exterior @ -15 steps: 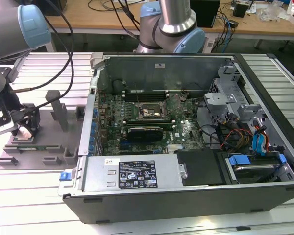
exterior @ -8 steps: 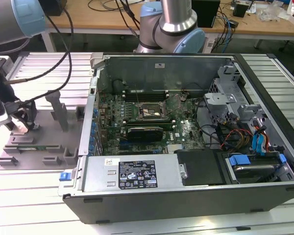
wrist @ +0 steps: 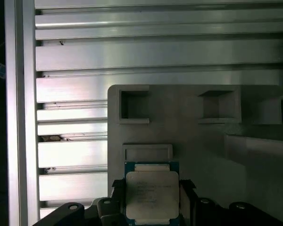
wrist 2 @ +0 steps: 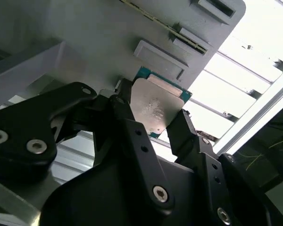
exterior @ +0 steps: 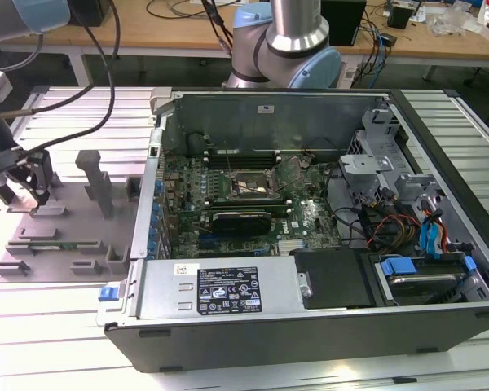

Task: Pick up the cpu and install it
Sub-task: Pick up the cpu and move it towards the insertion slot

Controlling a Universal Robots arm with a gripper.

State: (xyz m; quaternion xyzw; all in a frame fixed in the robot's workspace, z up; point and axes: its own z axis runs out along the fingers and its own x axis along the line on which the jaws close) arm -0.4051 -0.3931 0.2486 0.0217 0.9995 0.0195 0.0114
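The cpu (wrist: 152, 195) is a flat square chip with a dull silvery metal lid, faintly smudged, and a thin blue-green rim round it. We see it between the two black fingers (wrist 2: 132, 127) of the claw (wrist 2: 153, 115), which is closed on it by two opposite edges, with the lid facing both wrist cameras. It sits over the tray (wrist: 188, 136), at the tray's edge nearest the wrist and just beside a small raised rectangular frame. It hangs clear of the tray.

The tray is smooth matte grey plastic, moulded with square pockets, narrow slots and upright posts. Under it lies the tabletop (wrist: 132, 52), made of long brushed-aluminium slats with dark grooves between them.

In the exterior view the claw (exterior: 31, 194) points down over the tray's (exterior: 65, 236) edge on the exterior view's left. The arm (exterior: 297, 24) stands on its base well apart from the tray, behind the case. A pale blue-and-grey link crosses the top corner above the tray, and the wrist points down from there. Black cables (exterior: 113, 77) loop over the slats beside it.

Just beside the tray, on the exterior view's right, lies the case (exterior: 326, 301), an open dark steel box on its side. Inside it, the green board (exterior: 310, 216) carries a square metal-framed socket (exterior: 248, 186).
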